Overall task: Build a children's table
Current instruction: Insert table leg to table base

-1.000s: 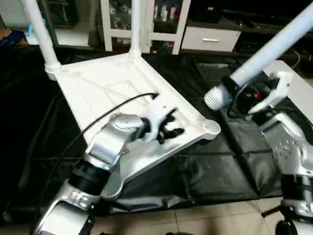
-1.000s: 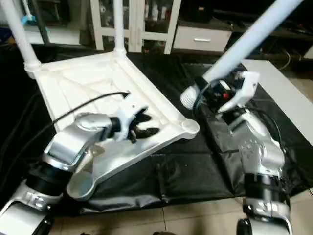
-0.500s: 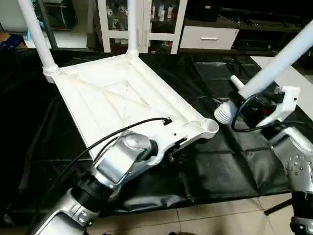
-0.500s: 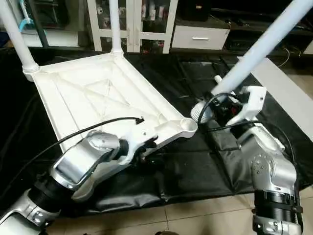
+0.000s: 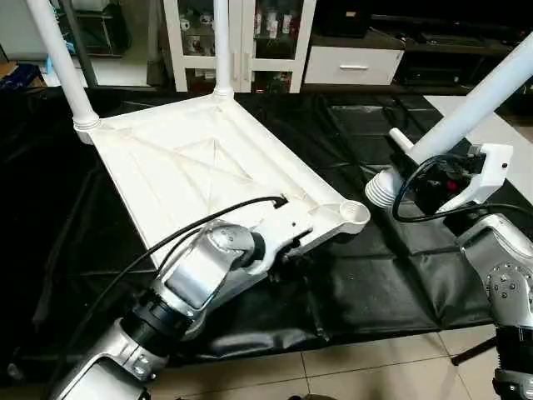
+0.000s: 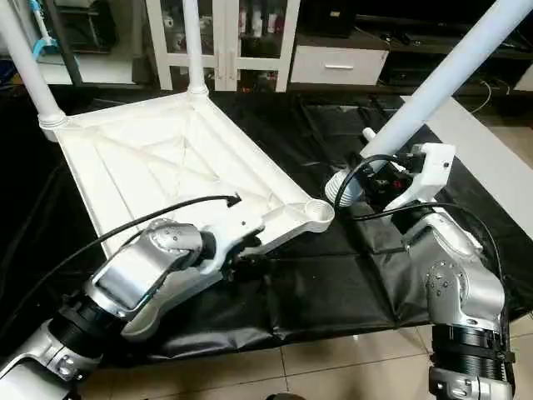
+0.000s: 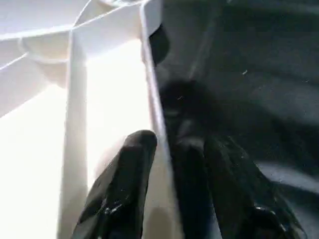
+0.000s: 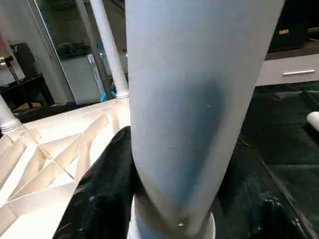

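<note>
White table top [image 5: 200,175] upside down on black sheet [image 5: 391,283], ribbed underside up, lying flat, turned at an angle. Two legs already standing in far sockets: far-left leg [image 5: 57,58] and far-middle leg [image 5: 221,46]. Empty round socket [image 5: 356,214] at near right corner. Left gripper [image 7: 169,164] at near right edge of top, jaws straddling the rim, one finger [image 7: 124,184] on the inner side, other on the outer side over the sheet; clamped on rim or not, cannot tell. Right gripper [image 6: 379,185] right of the top, jaws clamped on third leg [image 5: 475,96], leg slanting up to far right, threaded end [image 5: 381,190] pointing down-left, just beside the empty socket, not in it. White cabinet [image 5: 241,33] at far side.
</note>
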Tool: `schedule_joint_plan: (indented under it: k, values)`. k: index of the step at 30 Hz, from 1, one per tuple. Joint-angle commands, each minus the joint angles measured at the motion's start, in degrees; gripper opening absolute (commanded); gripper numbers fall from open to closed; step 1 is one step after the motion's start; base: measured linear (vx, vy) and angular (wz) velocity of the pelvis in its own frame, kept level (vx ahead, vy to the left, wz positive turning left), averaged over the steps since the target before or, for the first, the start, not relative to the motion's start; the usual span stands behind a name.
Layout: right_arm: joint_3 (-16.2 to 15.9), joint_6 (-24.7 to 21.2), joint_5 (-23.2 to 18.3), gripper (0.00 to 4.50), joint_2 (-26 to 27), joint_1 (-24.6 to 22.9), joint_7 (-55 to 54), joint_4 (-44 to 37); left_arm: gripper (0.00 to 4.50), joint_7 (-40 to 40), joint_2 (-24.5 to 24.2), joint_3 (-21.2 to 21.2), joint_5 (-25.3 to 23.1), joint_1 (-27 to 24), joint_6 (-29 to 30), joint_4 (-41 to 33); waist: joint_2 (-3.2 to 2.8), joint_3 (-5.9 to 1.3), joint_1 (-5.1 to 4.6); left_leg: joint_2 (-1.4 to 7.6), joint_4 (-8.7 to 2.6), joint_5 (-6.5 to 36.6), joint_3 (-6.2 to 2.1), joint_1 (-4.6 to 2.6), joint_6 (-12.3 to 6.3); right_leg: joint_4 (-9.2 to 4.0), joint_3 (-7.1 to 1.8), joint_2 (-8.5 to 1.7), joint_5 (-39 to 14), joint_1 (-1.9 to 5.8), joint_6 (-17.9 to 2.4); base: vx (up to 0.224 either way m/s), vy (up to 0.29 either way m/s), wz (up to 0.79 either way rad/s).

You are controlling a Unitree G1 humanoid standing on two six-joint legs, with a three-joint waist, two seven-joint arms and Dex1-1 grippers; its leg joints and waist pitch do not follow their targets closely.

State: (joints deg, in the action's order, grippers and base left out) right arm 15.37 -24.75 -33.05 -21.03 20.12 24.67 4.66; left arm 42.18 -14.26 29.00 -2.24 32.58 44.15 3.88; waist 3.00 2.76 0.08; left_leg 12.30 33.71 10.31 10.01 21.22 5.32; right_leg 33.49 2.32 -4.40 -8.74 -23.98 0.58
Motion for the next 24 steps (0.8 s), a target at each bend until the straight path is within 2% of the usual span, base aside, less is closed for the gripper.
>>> schedule_joint_plan:
  k: [1,6,8,9,11,13,14,16,19,20,21,24]
  values:
    - [0.5,-0.6,0.5,1.84,-0.5,-0.2,-0.5,-1.7,1.72,-0.3,0.3,0.3,-0.6,0.9,0.9,0.8,0.01,-3.85,0.09,0.05,-3.56,12.8,0.48,-0.21,-1.48,-3.97,-1.1,-1.53,-17.3,2.65,-8.0,0.0,0.0,0.0]
    - [0.2,-0.6,0.8,1.84,-0.4,-0.6,-0.4,-1.9,2.06,-0.2,0.2,1.9,-0.9,0.1,1.8,1.8,-0.19,-4.2,0.42,0.12,-3.28,8.6,0.58,-0.26,-2.56,-2.99,-1.28,-1.57,-9.2,3.07,-10.9,0.0,0.0,0.0]
    - [0.1,-0.6,0.9,1.84,-0.4,-0.7,-0.4,-2.0,2.11,-1.5,0.3,2.1,-1.9,0.0,1.3,2.2,-0.19,-4.24,0.41,0.15,-3.21,7.2,0.6,-0.18,-3.15,-2.77,-1.29,-1.55,-6.9,3.25,-11.7,0.0,0.0,0.0]
    - [0.0,-0.5,1.0,1.84,-0.4,-0.8,-0.4,-2.0,2.25,-1.4,-0.7,3.8,-3.4,0.2,1.2,2.3,-0.2,-4.19,0.45,0.13,-3.2,7.1,0.62,-0.18,-3.46,-2.78,-1.27,-1.58,-6.8,3.31,-12.0,0.0,0.0,0.0]
    - [-0.1,-0.5,1.0,1.84,-0.3,-0.8,-0.5,-2.0,2.48,-0.5,-1.3,4.6,-3.5,0.1,1.5,2.1,-0.19,-4.14,0.47,0.16,-3.26,7.8,0.6,-0.23,-3.49,-2.89,-1.27,-1.7,-8.3,3.31,-11.8,0.0,0.0,0.0]
    - [-0.2,-0.4,1.1,1.84,-0.2,-0.9,-0.6,-2.0,2.51,0.5,-2.2,5.4,-3.7,-0.2,1.5,1.9,-0.19,-3.93,0.44,0.11,-3.39,9.6,0.59,-0.27,-2.77,-3.25,-1.23,-1.74,-11.7,3.21,-11.1,0.0,0.0,0.0]
    - [-0.3,-0.4,1.1,1.84,-0.2,-0.8,-0.7,-2.0,2.31,0.8,-2.6,5.6,-3.9,-0.3,1.1,2.1,-0.25,-3.94,0.44,0.11,-3.4,10.1,0.57,-0.31,-2.54,-3.3,-1.23,-1.74,-12.6,3.16,-10.8,0.0,0.0,0.0]
    - [-0.6,-0.3,1.4,1.84,-0.2,-0.8,-0.6,-2.0,2.23,0.7,-3.6,5.2,-4.3,-0.2,-0.3,2.8,-0.26,-3.85,0.23,0.08,-3.48,11.4,0.48,-0.26,-1.81,-3.52,-1.2,-1.71,-14.6,3.06,-9.8,0.0,0.0,0.0]
    - [-0.8,-0.3,1.3,1.84,0.0,-0.9,-0.4,-2.0,2.03,5.3,-8.2,5.4,-3.8,-0.3,-2.5,1.5,-0.24,-3.9,0.23,0.06,-3.56,11.6,0.37,-0.2,-1.33,-3.5,-1.17,-1.75,-15.2,3.07,-9.4,0.0,0.0,0.0]
    - [-0.8,-0.3,1.3,1.84,0.0,-0.9,-0.4,-2.0,1.93,5.3,-8.2,5.4,-3.8,-0.3,-2.5,1.5,-0.28,-3.92,0.21,0.05,-3.56,11.6,0.38,-0.23,-1.26,-3.44,-1.19,-1.76,-15.1,3.02,-9.4,0.0,0.0,0.0]
    - [-1.1,-0.4,1.3,1.84,0.2,-1.2,-0.3,-2.3,1.8,7.6,-11.0,4.4,-2.9,-0.8,-2.9,0.2,-0.41,-3.86,0.11,0.06,-3.59,11.6,0.34,-0.23,-1.09,-3.33,-1.2,-1.72,-14.7,2.98,-9.5,0.0,0.0,0.0]
    - [-1.8,-0.8,1.1,1.84,0.8,-2.2,-0.1,-3.1,1.62,11.0,-15.2,1.4,-0.7,-1.8,-4.1,-1.4,-0.51,-3.68,-0.14,-0.07,-3.64,13.1,0.4,-0.3,-0.51,-3.33,-1.32,-1.58,-16.6,2.75,-9.3,0.0,0.0,0.0]
